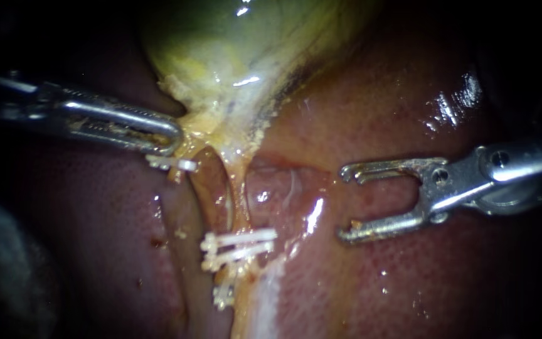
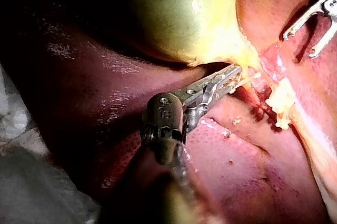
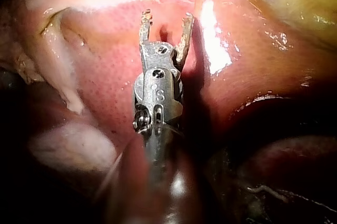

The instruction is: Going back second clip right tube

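The tool at the tip of my right instrument (image 1: 343, 204) stands wide open, its two jaws well apart and nothing between them. In the right wrist view the right instrument (image 3: 167, 19) shows the same empty gap, with only bare liver under it. The open mouth faces the endoscope view's left, toward the pair of white clips (image 1: 239, 243). They are near the jaw tips but clear of them, with a strip of wet tissue between.

The clips lie crosswise on the tube (image 1: 241, 194), roughly in line with the right shaft. The tube itself runs down from the gallbladder (image 1: 221, 37), across that line. I cannot tell for sure that this is the right tube. A further clip (image 1: 223, 295) sits lower on the same strand, and another clip (image 1: 172, 163) just under my left instrument (image 1: 170, 138).

The left tool is clamped on the yellowish tissue at the gallbladder's neck, holding it taut toward the view's left. It is the nearer tool to the tube's upper end, but it is occupied.

Judging by this, a withdrawal should run straight back along the right shaft, toward the view's right. That way lies open liver (image 1: 409, 94), with nothing standing in the path. The only snag I foresee is the lower jaw dragging on the liver below it.
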Available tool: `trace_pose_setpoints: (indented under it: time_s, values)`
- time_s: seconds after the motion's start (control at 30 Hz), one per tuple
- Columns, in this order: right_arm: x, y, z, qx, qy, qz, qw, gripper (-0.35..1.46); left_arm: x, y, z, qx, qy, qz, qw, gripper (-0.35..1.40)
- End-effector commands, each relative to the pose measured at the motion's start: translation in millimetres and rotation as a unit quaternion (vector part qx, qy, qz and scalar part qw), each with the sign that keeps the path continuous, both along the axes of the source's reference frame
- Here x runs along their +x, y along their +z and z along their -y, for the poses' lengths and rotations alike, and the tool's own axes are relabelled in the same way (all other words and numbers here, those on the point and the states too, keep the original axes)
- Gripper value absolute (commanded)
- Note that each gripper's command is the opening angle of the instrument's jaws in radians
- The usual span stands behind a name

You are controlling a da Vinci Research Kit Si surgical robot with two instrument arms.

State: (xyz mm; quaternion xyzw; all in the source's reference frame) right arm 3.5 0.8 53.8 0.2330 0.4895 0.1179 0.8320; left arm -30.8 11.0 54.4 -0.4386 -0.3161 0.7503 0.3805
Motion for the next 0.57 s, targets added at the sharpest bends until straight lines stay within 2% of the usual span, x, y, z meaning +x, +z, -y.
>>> trace_pose_setpoints:
  time_s: [0.03,0.27,0.57]
  values:
    - [0.0,0.0,0.0,0.0,0.0,0.0,1.0,0.48,-0.4,0.3,0.1,-0.001,-0.002,-0.002,1.0,-0.35]
    - [-0.1,-0.1,0.0,0.0,0.0,0.0,1.0,0.48,-1.9,1.9,0.2,-0.004,-0.002,-0.006,1.0,-0.35]
    - [-0.1,-0.6,-0.3,0.002,0.0,0.001,1.0,0.48,-2.0,2.2,0.1,-0.004,-0.002,-0.006,1.0,-0.35]
